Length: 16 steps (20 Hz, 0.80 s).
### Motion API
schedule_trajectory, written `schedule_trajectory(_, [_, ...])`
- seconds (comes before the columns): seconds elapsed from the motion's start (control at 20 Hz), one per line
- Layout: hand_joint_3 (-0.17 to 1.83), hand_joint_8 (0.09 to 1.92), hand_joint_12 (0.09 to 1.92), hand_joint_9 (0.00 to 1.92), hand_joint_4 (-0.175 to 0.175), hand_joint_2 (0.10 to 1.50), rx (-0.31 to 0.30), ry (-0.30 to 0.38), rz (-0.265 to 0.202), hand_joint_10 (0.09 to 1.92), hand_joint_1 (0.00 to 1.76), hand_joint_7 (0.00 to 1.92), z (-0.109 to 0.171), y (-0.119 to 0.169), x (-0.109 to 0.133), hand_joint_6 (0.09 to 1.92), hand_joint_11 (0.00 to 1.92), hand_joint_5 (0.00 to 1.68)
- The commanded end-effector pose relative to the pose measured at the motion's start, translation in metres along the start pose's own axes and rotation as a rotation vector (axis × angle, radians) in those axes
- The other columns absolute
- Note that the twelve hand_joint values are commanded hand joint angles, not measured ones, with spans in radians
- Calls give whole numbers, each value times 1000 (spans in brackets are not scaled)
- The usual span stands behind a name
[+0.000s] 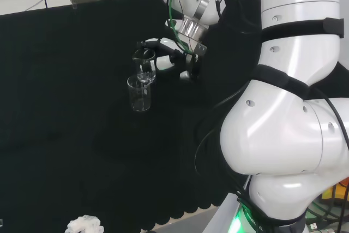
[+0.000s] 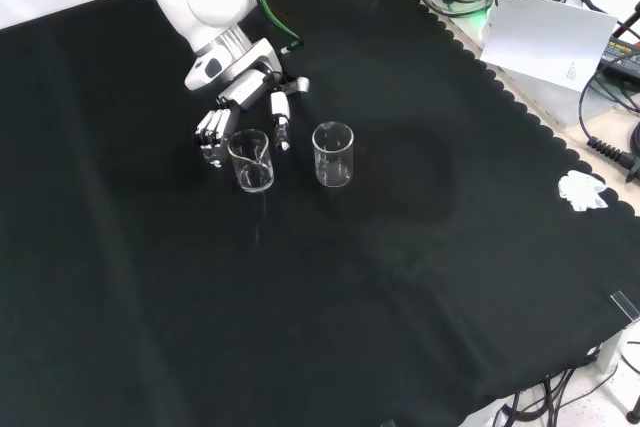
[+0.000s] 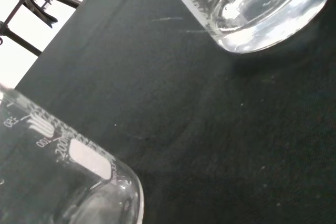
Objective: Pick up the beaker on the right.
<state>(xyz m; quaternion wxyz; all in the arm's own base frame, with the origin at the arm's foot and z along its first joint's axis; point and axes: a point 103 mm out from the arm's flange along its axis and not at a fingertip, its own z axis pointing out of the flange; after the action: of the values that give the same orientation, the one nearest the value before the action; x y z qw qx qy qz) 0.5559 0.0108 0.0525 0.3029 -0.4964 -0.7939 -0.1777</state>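
A: Beaker [image 2: 250, 160], the task's own. In the front view it is logged as the left one of two glasses, standing upright on the black cloth [image 2: 330, 307] just below the arm's wrist. In the head view it is the farther glass, a little to the right.

B: And left to right across the front view?

A: First the fingers [image 2: 210, 135], set close against the beaker's left side. Then the beaker. Then the thumb [image 2: 282, 115], just beside its right rim. Then the second beaker [image 2: 333, 154], near but apart and untouched. Far right, by the cloth's edge, a crumpled white wad [image 2: 585, 190] is noted.

B: State of the hand [image 2: 240, 97]?

A: It is spread wide, with fingers on one side and thumb on the other, so the beaker is bracketed between them. No curl round the glass is made out. Whether the glass is touched cannot be told.

B: Step in hand?

A: The reach is judged done and the grasp not yet made. The beaker's base appears to be on the cloth, so nothing is lifted.

B: What is called for next?

A: Fingers and thumb are to be closed evenly on the wall, below the rim. Then a straight lift is needed. The glass must be kept upright, and the second beaker must not be knocked.
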Motion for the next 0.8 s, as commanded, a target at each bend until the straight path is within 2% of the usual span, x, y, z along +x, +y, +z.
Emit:
schedule_trajectory(0.05, [-175, 673, 1397, 418, -59, 850, -19, 13, 0, 626, 782, 229, 5, 2, 0, 87, 80, 435])
schedule_trajectory(0.55, [-175, 673, 1398, 406, -61, 855, -114, -23, -15, 626, 830, 220, -7, 1, 9, 87, 77, 422])
schedule_trajectory(0.8, [-175, 675, 1397, 414, -60, 859, -87, -12, -38, 631, 851, 223, -11, 1, 13, 87, 77, 405])
